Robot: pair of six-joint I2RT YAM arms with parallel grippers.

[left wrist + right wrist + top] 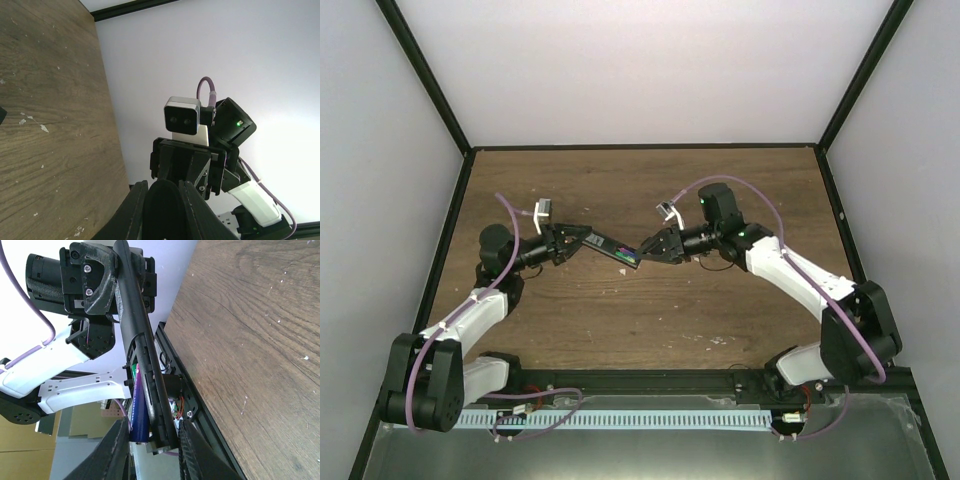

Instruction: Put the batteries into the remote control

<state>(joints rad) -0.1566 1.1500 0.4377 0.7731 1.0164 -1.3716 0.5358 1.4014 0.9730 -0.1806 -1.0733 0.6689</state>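
Table (650,190): brown wood-grain top, level, bounded at the far edge and both sides by a black frame (640,148). The grain runs across its width. Small white specks (44,128) lie scattered directly on the wood, thickest toward the near half; their material cannot be determined.
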